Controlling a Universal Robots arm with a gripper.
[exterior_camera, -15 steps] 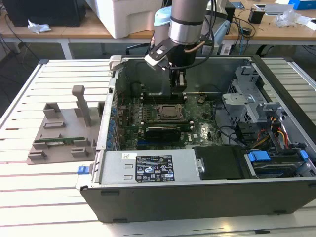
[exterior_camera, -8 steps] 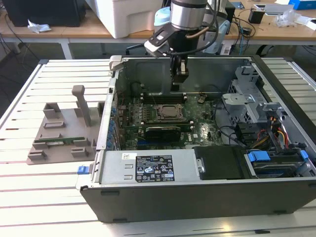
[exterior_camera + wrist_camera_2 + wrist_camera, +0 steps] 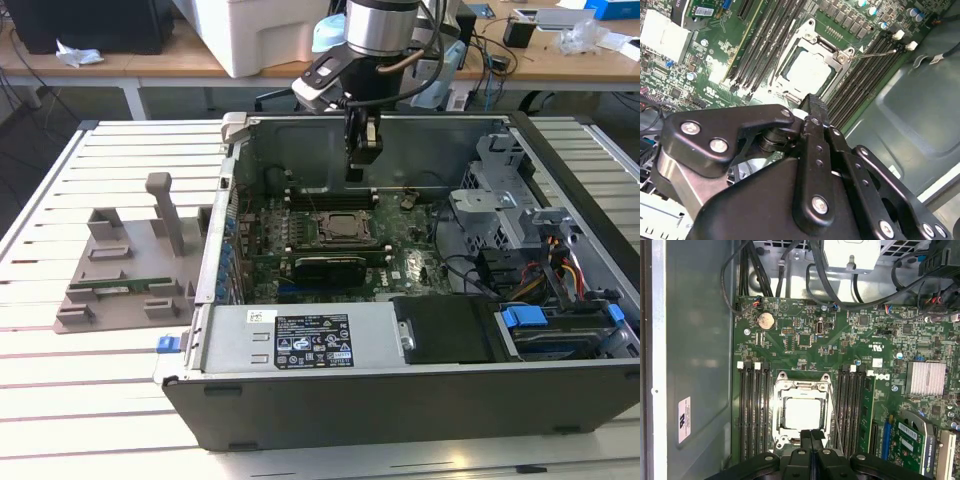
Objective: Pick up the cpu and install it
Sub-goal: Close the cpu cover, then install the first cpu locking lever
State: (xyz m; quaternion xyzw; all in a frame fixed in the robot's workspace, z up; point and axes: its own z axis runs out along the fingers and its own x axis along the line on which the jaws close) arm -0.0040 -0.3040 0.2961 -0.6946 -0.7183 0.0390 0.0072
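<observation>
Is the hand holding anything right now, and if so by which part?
Nothing is held. The hand is shut empty above the green motherboard, and the flat square silver-white cpu lies in its metal-framed socket.

The small square cpu (image 3: 801, 412) has a smooth, bright metal top, framed by a shiny steel socket bracket (image 3: 801, 386). The green circuit board (image 3: 805, 347) looks glossy; the grey sheet-metal case wall (image 3: 700, 340) is dull and smooth. The black gripper (image 3: 810, 434) is matt.
</observation>
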